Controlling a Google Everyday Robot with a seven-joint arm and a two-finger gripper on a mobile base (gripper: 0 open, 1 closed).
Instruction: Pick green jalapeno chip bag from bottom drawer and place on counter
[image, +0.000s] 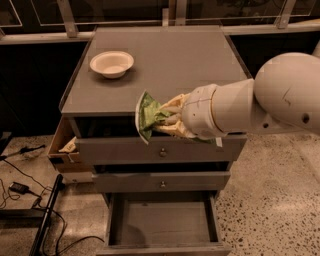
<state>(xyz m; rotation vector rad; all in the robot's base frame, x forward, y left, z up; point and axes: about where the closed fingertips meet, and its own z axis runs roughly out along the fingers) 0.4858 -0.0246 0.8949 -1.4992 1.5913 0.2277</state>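
My gripper (162, 119) is shut on the green jalapeno chip bag (147, 115), a small crinkly green bag with a whitish edge. I hold it in the air at the front edge of the counter (185, 65), about level with the grey top and above the top knobbed drawer. The bulky white arm (260, 100) reaches in from the right. The bottom drawer (162, 222) stands pulled open below, and its flat grey floor is bare.
A white bowl (112, 63) sits on the counter at the back left. Two knobbed drawers (162, 152) are under the counter. A cardboard box (62, 147) stands at the cabinet's left side. Cables (20, 187) lie on the speckled floor at the left.
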